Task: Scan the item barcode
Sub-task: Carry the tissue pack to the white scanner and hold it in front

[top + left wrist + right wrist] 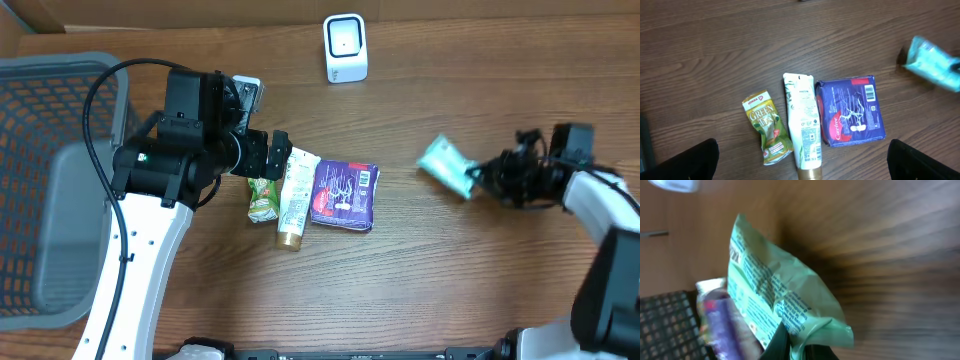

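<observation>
Near centre on the wooden counter (pixel 450 280) lie a green sachet (pixel 767 127), white tube (pixel 802 125) and purple pack (pixel 852 110). Above them the left gripper (pixel 280 152) hangs, jaws wide open and empty. At right, the right gripper (pixel 480 180) has its jaws pinched shut on a mint-green packet (pixel 445 162). A white scanner (pixel 345 47) stands far

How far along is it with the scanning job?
Done: the right gripper is shut on a crinkly mint-green packet. In hand: that packet is held well right of the white box-shaped scanner, so no scan looks made yet. Left: carrying it to the scanner; the green tea sachet, white tube and purple pack lie beneath the open left gripper.
</observation>
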